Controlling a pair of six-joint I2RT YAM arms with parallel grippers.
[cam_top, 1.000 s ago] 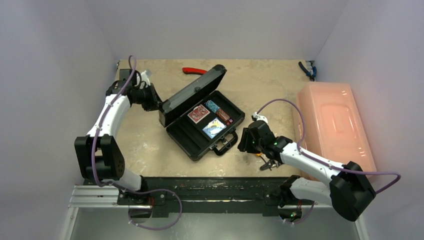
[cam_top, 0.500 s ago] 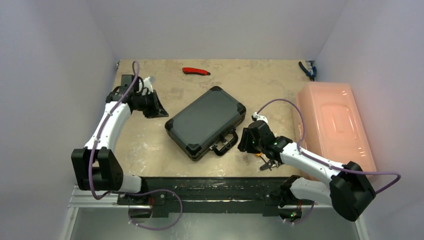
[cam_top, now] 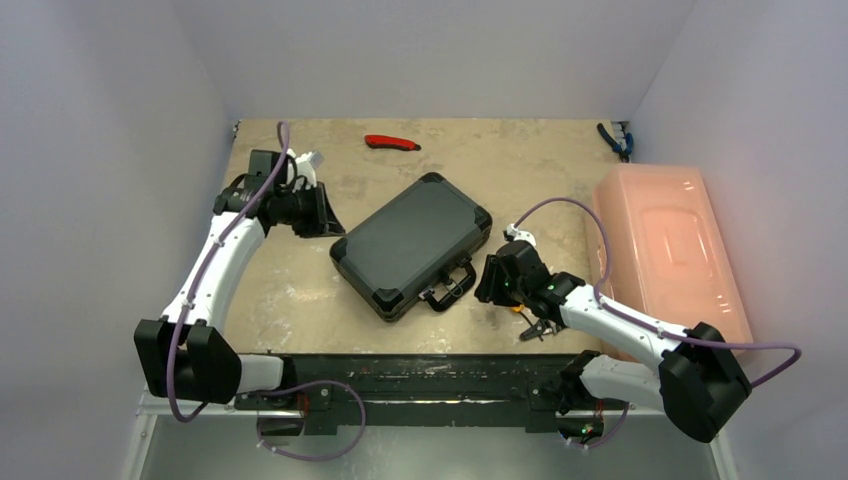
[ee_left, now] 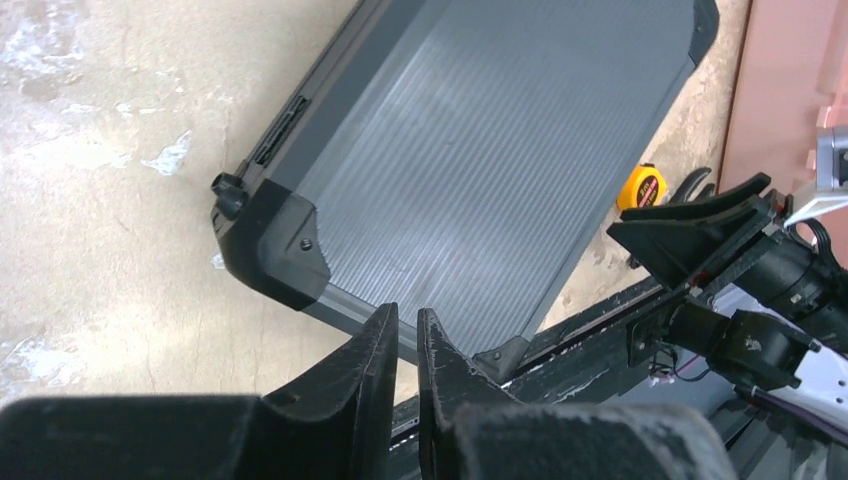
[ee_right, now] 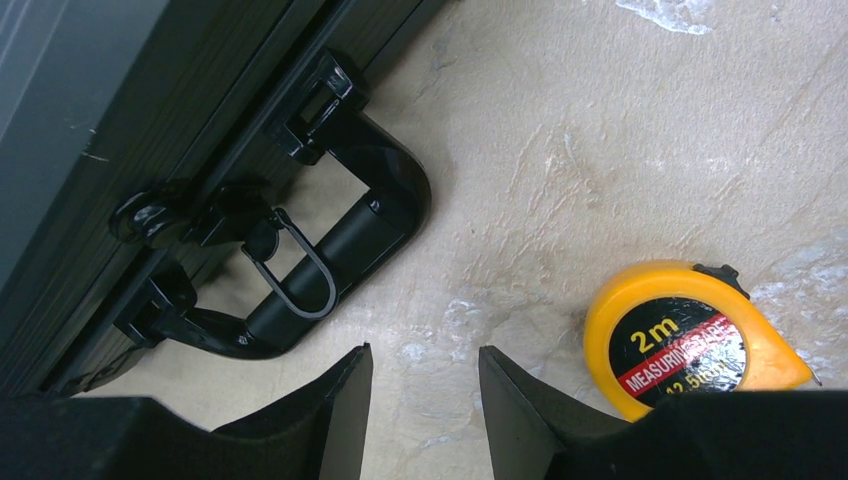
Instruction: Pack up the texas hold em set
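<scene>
From above, the black briefcase [cam_top: 412, 245] lies shut on the table [cam_top: 520, 165], lid down and handle toward the arms. No cards, chips or dice show outside it, so the packing looks essentially done. The left gripper [cam_top: 318, 212] hovers just beside the case's far-left corner, and the right gripper [cam_top: 492, 280] sits beside the handle. A red-handled tool [cam_top: 392, 142], blue pliers [cam_top: 615, 140] and a pink plastic box [cam_top: 665, 250] lie well apart from the case.

The left wrist view shows the ribbed lid [ee_left: 480, 170] flush on its base. This pincer [ee_left: 407, 330] is nearly together, with only a thin slit, and holds nothing.

The right wrist view shows the carry handle [ee_right: 340, 250] and a yellow tape measure [ee_right: 690, 345] nearby. This pincer [ee_right: 425, 390] stands apart and empty over bare table. Whether the latches [ee_right: 320, 100] are fastened I cannot tell; securing them may be all that is left.
</scene>
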